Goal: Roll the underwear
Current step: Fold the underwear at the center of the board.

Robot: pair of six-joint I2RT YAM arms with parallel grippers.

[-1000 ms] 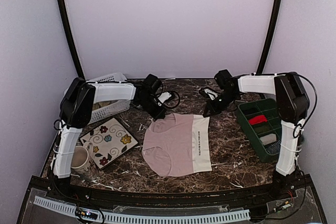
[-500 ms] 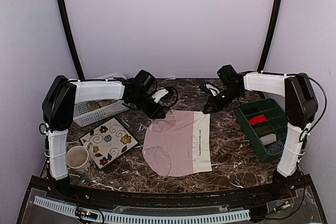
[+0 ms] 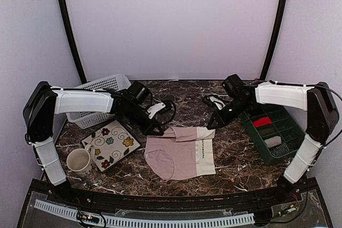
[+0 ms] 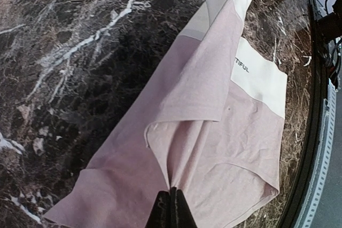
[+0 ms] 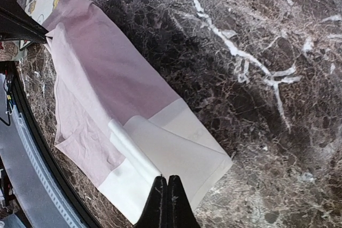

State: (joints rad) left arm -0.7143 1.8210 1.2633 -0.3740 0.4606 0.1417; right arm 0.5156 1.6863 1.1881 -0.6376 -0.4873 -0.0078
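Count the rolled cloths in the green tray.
2. A red roll sits in a farther compartment of the green tray, a grey-white roll in a nearer one. The other compartments look dark, so more could be hidden.

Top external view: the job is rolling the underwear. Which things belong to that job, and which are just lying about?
Job in hand:
pink underwear, its far edge folded over
left tool and right tool, each pinching that edge

Lying about:
white basket
floral plate
mug
green tray, holding a red roll and a grey-white roll
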